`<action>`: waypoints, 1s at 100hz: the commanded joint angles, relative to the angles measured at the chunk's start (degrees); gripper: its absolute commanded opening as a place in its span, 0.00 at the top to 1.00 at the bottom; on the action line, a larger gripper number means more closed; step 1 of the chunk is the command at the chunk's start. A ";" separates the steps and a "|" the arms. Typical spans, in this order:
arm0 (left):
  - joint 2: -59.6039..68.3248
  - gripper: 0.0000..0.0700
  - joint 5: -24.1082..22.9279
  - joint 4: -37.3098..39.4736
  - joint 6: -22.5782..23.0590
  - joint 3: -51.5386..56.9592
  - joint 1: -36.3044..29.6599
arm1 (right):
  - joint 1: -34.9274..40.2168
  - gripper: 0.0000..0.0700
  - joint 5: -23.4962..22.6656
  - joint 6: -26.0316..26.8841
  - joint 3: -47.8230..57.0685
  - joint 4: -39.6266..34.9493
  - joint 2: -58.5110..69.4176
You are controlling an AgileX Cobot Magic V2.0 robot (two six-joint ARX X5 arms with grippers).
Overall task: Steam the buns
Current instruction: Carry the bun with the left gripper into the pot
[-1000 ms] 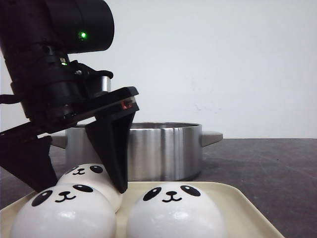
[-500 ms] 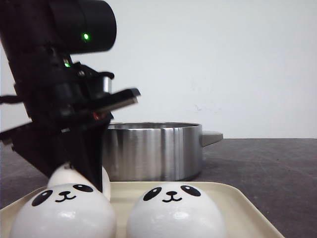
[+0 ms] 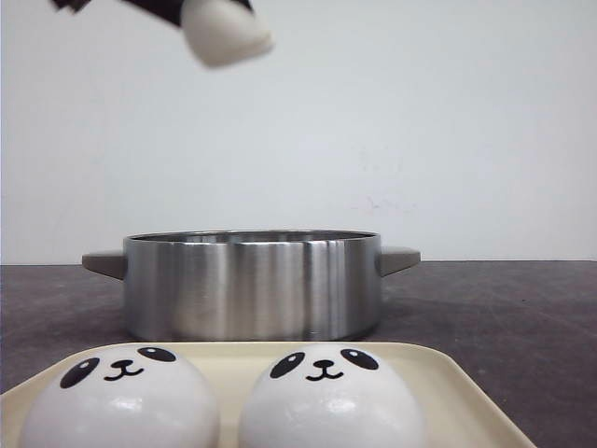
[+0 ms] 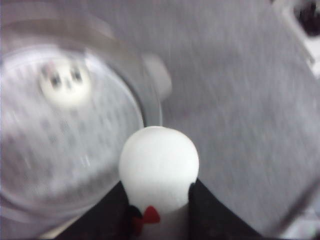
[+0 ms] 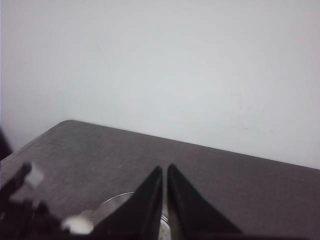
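Two white panda-faced buns (image 3: 119, 399) (image 3: 328, 399) sit side by side on a cream tray (image 3: 457, 397) at the front. My left gripper (image 4: 159, 192) is shut on a third bun (image 4: 159, 165). It holds that bun high at the top left of the front view (image 3: 227, 34), above the steel pot (image 3: 252, 285). In the left wrist view a fourth bun (image 4: 65, 82) lies inside the pot on its perforated steamer plate (image 4: 75, 150). My right gripper (image 5: 165, 172) is shut and empty, raised above the table. The held bun shows blurred in the right wrist view (image 5: 77, 224).
The pot has two grey side handles (image 3: 399, 258) and stands behind the tray on a dark grey table (image 3: 504, 308). A white wall is behind it.
My left gripper closed on the rear bun on the tray and lifted it up and out of most of the front view. Two buns stay on the tray.
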 commanded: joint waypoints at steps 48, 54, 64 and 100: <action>29.77 0.98 0.46 -3.63 9.38 17.53 13.70 | 0.66 0.99 0.26 -1.03 0.87 -0.81 3.69; 32.09 0.98 0.15 -3.52 9.40 17.53 14.25 | 0.66 0.99 0.28 -1.03 0.87 -0.94 3.89; 35.58 0.98 0.02 -2.93 9.40 17.55 14.91 | 0.66 0.99 0.28 -1.03 0.85 -0.98 4.04; 42.14 0.94 0.00 -0.98 9.40 17.53 15.72 | 0.66 0.99 0.26 -0.63 0.83 -2.21 4.15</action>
